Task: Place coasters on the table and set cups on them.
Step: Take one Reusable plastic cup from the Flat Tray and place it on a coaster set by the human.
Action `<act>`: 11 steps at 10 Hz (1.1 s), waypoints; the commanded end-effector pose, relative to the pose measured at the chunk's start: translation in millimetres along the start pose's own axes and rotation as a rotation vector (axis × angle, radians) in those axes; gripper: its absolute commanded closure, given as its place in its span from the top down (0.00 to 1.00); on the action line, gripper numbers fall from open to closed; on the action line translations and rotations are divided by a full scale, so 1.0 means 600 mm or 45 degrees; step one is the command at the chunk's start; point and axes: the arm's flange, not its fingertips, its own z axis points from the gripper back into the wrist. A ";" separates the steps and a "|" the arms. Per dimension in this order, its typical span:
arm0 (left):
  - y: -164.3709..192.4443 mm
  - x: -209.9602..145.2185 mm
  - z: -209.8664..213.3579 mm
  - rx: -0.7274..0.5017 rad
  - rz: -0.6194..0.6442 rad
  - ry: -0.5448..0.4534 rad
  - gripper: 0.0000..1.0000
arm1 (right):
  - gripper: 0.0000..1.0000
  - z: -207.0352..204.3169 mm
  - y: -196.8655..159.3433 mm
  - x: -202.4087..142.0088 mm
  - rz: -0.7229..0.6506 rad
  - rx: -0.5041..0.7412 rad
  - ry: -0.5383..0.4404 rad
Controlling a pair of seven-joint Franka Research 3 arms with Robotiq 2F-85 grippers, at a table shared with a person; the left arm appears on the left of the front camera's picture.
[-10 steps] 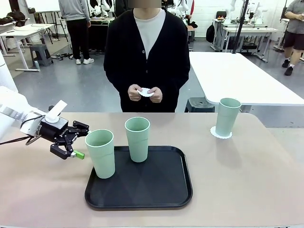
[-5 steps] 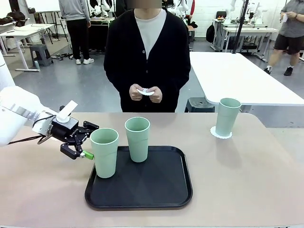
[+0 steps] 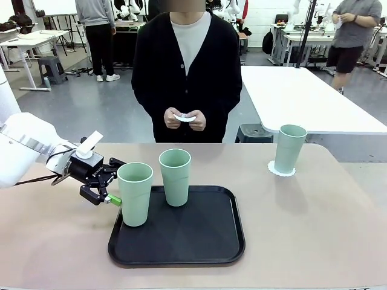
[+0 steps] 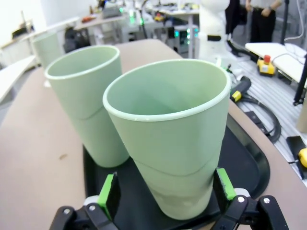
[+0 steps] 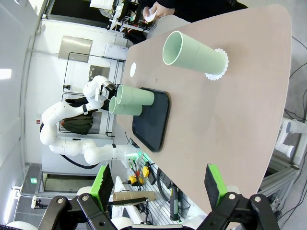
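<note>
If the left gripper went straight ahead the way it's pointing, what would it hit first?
The nearest cup, on the tray's front left corner; it stands between the open jaws.

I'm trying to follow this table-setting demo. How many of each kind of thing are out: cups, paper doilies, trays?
Green cups: 3
White paper coasters: 3 (one under the right-hand cup, one in the person's hands, a bare one on the table)
Black tray: 1
Total: 7
</note>
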 end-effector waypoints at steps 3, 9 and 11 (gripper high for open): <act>0.004 0.000 -0.001 -0.059 0.066 0.034 1.00 | 1.00 -0.001 0.004 0.003 -0.004 0.010 -0.014; 0.001 -0.002 -0.030 -0.137 0.049 0.012 1.00 | 1.00 -0.001 0.004 0.003 -0.004 0.010 -0.014; 0.010 0.001 -0.045 -0.170 0.059 0.014 1.00 | 1.00 -0.001 0.004 0.003 -0.004 0.010 -0.014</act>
